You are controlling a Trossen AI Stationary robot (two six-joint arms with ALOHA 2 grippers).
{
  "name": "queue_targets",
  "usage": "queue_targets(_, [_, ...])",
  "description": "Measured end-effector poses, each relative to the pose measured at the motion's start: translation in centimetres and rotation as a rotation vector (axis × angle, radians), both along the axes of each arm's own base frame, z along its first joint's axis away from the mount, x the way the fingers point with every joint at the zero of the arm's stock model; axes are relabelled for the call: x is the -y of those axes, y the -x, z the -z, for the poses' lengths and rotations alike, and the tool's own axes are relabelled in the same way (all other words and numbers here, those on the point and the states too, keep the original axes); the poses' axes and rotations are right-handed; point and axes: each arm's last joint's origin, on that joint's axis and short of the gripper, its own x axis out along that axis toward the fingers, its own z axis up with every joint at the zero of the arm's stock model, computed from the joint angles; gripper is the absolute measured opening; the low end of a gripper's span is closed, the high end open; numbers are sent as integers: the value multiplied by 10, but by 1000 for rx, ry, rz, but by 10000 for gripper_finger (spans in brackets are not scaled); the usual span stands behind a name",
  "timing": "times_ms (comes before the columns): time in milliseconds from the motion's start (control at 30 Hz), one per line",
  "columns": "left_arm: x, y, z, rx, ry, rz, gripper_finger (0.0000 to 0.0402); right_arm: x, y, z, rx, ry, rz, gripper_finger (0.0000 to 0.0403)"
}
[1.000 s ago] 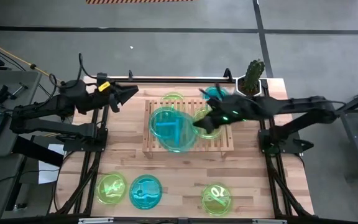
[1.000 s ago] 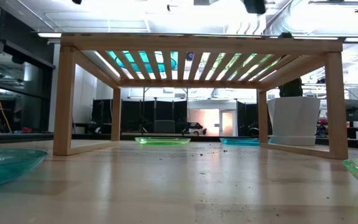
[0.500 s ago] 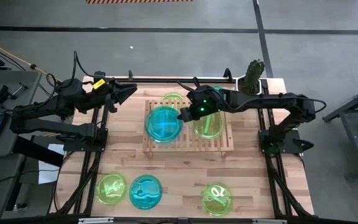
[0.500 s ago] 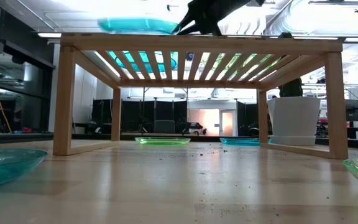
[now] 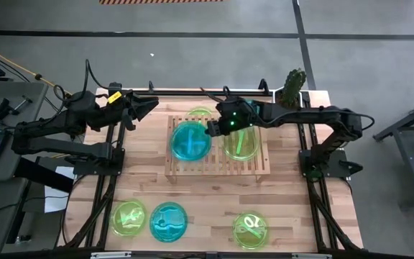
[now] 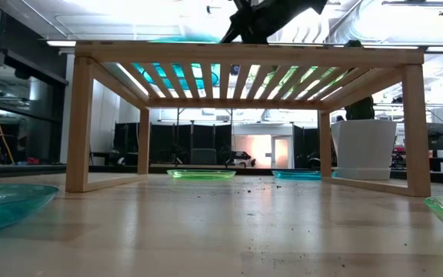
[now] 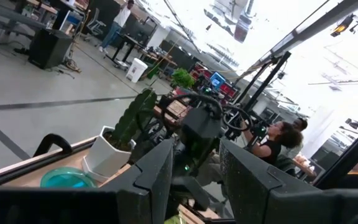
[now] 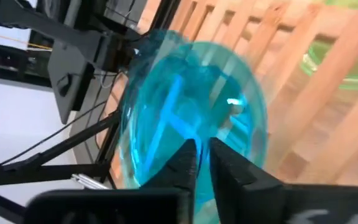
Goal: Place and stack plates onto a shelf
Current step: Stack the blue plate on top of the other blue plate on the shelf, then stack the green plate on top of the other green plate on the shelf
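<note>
My right gripper [image 5: 211, 130] reaches over the wooden slat shelf [image 5: 218, 164] and is shut on a cyan plate [image 5: 190, 141] at the shelf's left part. In the low view the plate's edge [image 6: 181, 38] shows right at the shelf top [image 6: 244, 52]. A green plate [image 5: 239, 144] lies on the shelf's right part. Three more plates rest on the table near its front edge: green [image 5: 129, 217], cyan [image 5: 168, 221] and green [image 5: 251, 229]. Another green plate [image 5: 201, 113] lies behind the shelf. My left gripper [image 5: 146, 108] waits open at the table's far left. My right gripper pinches the cyan plate's rim [image 8: 244, 152] on the side toward the table's right, between its two fingers [image 8: 185, 165]. The fingers come slanting down from the right and far side. The plate lies nearly flat, at or just above the slats; whether it rests on them I cannot tell.
A potted cactus [image 5: 293, 88] stands at the table's far right corner, behind my right arm. A cyan plate [image 7: 67, 178] lies on the table near its pot. Bare tabletop [image 5: 214, 198] lies between the shelf and the front plates.
My right gripper has carried the cyan plate down and toward the table's left, from high above the shelf's middle to the shelf's left part. In the last half second the plate has sunk from just above the shelf top to its level.
</note>
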Motion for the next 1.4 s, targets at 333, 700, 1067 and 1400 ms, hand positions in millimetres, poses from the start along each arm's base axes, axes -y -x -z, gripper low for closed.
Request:
queue_targets(333, [0, 0, 0, -1, 0, 0, 125, -2, 2, -2, 6, 2, -72, 144])
queue_targets(700, [1, 9, -3, 11, -49, -7, 125, 1, 26, -20, -18, 131, -100, 183])
queue_targets(1067, [26, 4, 21, -205, 156, 367, 122, -6, 89, -72, 9, 360, -42, 183])
queue_targets(1400, [124, -3, 81, -908, 384, 930, 109, -10, 132, -89, -54, 455, 64, 183])
